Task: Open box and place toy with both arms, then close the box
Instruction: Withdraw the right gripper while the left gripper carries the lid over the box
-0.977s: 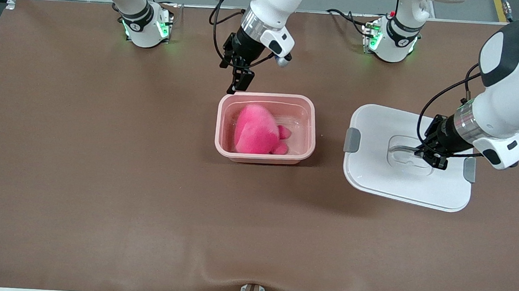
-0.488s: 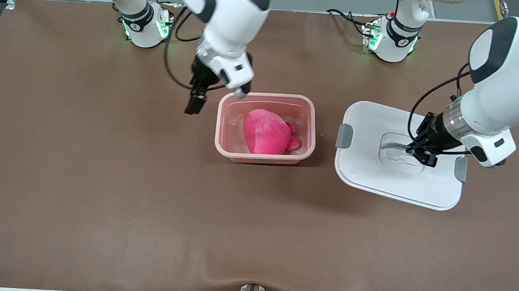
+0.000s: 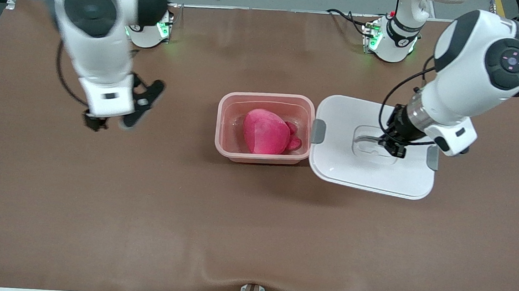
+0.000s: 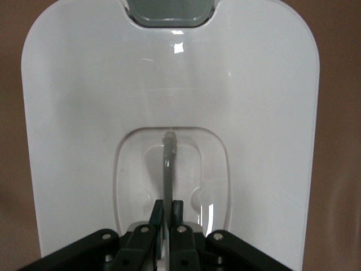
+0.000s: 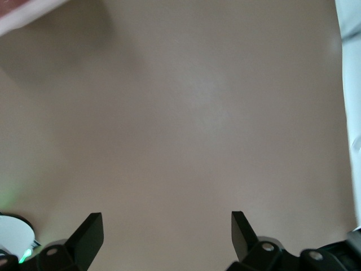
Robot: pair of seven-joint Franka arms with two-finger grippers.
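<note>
The pink box [image 3: 262, 156] stands open mid-table with the hot-pink toy [image 3: 265, 137] inside it. The white lid [image 3: 372, 171] hangs well above the table, beside the box toward the left arm's end. One grey clip [image 3: 318, 131] reaches over the box's rim. My left gripper [image 3: 389, 148] is shut on the lid's handle [image 4: 167, 164] in the recess. In the left wrist view the lid [image 4: 169, 84] fills the picture beyond my left gripper [image 4: 167, 212]. My right gripper [image 3: 114, 119] is open and empty over bare table toward the right arm's end, as the right wrist view [image 5: 166, 226] shows.
The brown table [image 3: 253, 232] stretches wide around the box. The two arm bases [image 3: 146, 30] stand at the edge farthest from the front camera, the left arm's base [image 3: 390, 43] near the lid.
My left gripper has carried the lid toward the box until its clip reaches over the rim. My right gripper has swung away from the box toward the right arm's end. The toy has settled in the box.
</note>
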